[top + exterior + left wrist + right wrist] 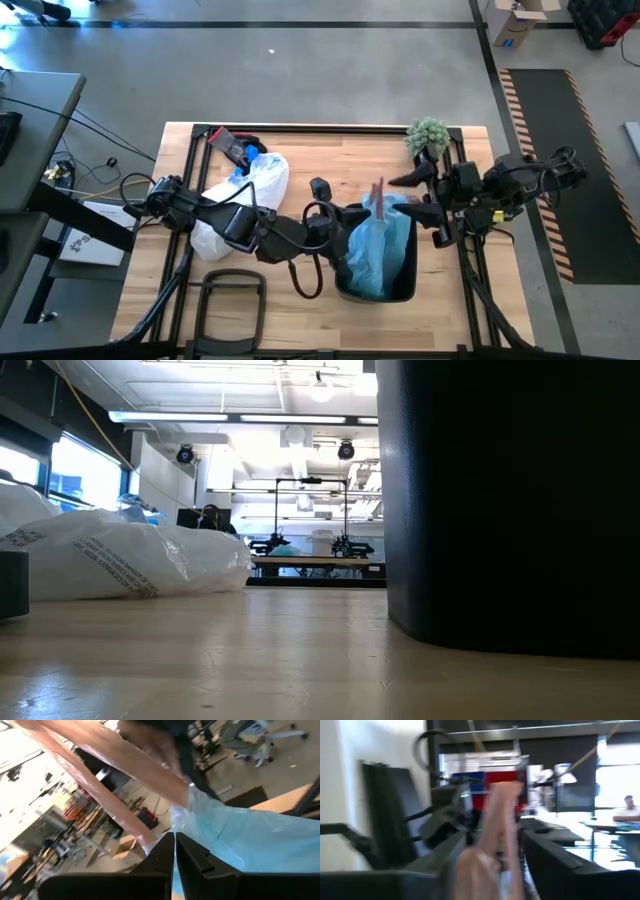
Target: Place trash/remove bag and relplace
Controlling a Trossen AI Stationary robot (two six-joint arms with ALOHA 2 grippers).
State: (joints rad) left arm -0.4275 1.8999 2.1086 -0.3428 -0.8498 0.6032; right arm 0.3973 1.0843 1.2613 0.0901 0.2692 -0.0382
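Note:
The light-blue bag [378, 250] stands in a black bin [400, 292], its top gathered into a reddish tie [380, 192] that sticks up. My left gripper [352, 216] reaches in from the table's left and is shut on the bag's top. My right gripper [408, 196] is open at the tie's right side. In the right wrist view the tie [496, 835] stands between its spread fingers [547, 855], and I cannot tell whether they touch it. The bag hides any trash. My left gripper pinches the bag's gathered blue plastic [197, 827] just below the reddish tie [125, 775], between its two shut fingers [192, 857]. It comes in roughly level from the table's left. The bag's lower part sits in the bin, and the tie runs on beyond the fingertips.
A whiter plastic bag [245, 195] lies on the table's left half behind my left arm, also in the low view [120, 555]. A small green plant [428, 135] stands at the far right corner. The bin [510, 510] fills the right of the low view.

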